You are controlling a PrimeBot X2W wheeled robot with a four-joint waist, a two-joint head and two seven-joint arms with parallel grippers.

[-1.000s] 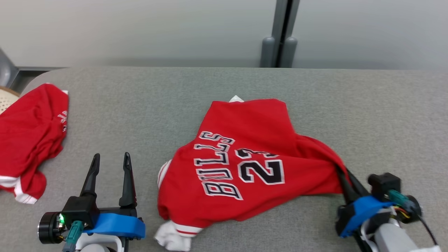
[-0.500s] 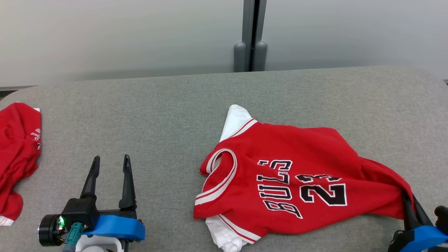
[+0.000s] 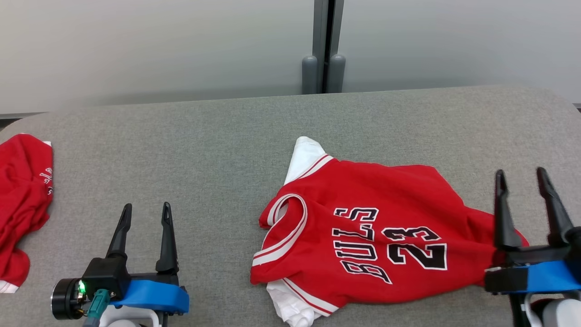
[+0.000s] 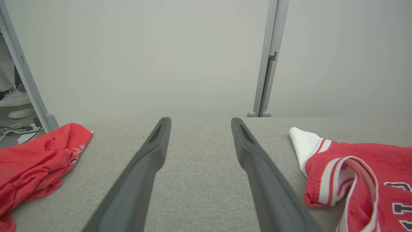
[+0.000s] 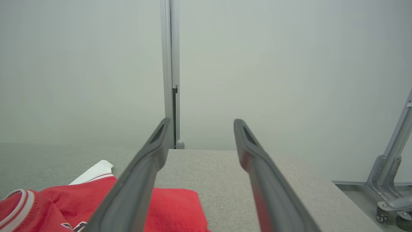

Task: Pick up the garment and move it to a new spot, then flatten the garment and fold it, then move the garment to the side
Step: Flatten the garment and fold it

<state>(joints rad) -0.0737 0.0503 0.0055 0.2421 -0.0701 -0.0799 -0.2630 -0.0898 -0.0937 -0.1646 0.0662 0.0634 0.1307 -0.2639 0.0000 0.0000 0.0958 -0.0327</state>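
- Red Bulls jersey (image 3: 376, 236) lies on the grey tabletop (image 3: 204, 150), right of its middle and nearer my side than the far edge.
- It is not flat: the cloth is rumpled, with folds bunching toward its right end.
- Its lettering faces up, "BULLS" over "23", turned sideways from where I look.
- A white-and-red trimmed opening sits at the jersey's left end, and white cloth (image 3: 306, 156) pokes out at the far left corner and again at the near left edge.
- My right tool (image 3: 520, 172) stands at the jersey's right end with its two fingers spread wide and nothing between them.
- From its wrist, the red cloth (image 5: 173, 206) lies under the left finger; I cannot tell whether that finger touches it.
- My left tool (image 3: 147, 206) is also spread wide and empty, over bare tabletop, well apart from the jersey's left end.
- A second red garment (image 3: 22, 204) lies crumpled at the tabletop's far left edge.
- A grey post (image 3: 323, 45) splits the pale wall behind the tabletop.
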